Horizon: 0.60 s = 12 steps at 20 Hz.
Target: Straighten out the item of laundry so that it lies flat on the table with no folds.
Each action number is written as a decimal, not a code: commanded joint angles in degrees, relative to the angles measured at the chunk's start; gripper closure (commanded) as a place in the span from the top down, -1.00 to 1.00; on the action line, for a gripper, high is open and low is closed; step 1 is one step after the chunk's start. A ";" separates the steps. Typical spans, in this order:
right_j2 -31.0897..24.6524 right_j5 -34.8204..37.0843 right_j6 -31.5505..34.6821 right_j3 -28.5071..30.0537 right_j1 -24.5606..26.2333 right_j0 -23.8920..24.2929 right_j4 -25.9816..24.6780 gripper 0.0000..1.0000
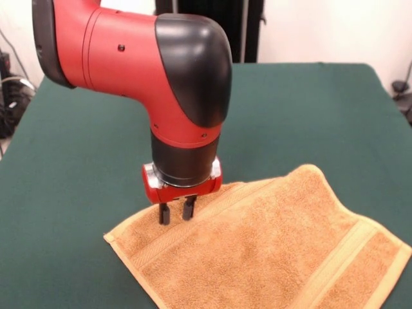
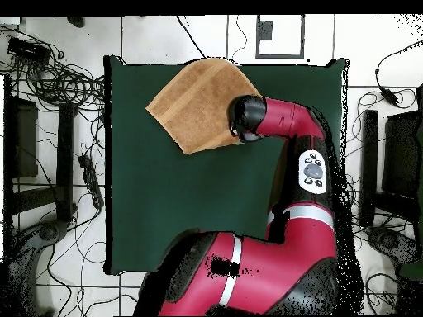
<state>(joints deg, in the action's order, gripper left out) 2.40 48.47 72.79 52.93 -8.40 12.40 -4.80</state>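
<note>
Table: the table (image 1: 77,129) is covered in plain dark green cloth; pale wall and dark gear stand behind it, and the overhead view shows cables on a tiled floor all round.
Towel corner: the orange-tan towel (image 1: 257,251) has its leftmost corner lying left of and a little nearer the camera than the jaws, flat on the cloth, hem showing.
Jaws: the gripper (image 1: 176,211) points straight down over the towel's far-left edge – its two dark fingers (image 1: 164,214) stand slightly parted, tips at or just above the pile, with nothing pinched between them. Contact I cannot settle.
Why there: probably to take hold near an edge, where a pull would spread the cloth.
Towel body: right of the jaws the towel runs on towards the table's near edge, paler bands crossing it; no fold-over is plain, and it looks close to flat.
Far-right end: cut off by the frame – its lie there is hidden.
</note>
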 commanded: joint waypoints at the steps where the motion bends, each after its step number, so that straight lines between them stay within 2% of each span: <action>1: -5.33 4.20 -2.64 3.05 7.83 -2.29 -3.83 1.00; 5: -4.45 5.10 -2.23 2.72 7.65 -2.69 -4.29 1.00; 8: -5.13 1.77 -1.85 4.87 6.46 -2.08 -4.02 1.00; 12: -3.13 -0.25 1.81 4.98 5.73 -3.02 -4.48 1.00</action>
<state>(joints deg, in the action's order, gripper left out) 3.04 49.64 72.79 51.92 -7.95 11.99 -4.80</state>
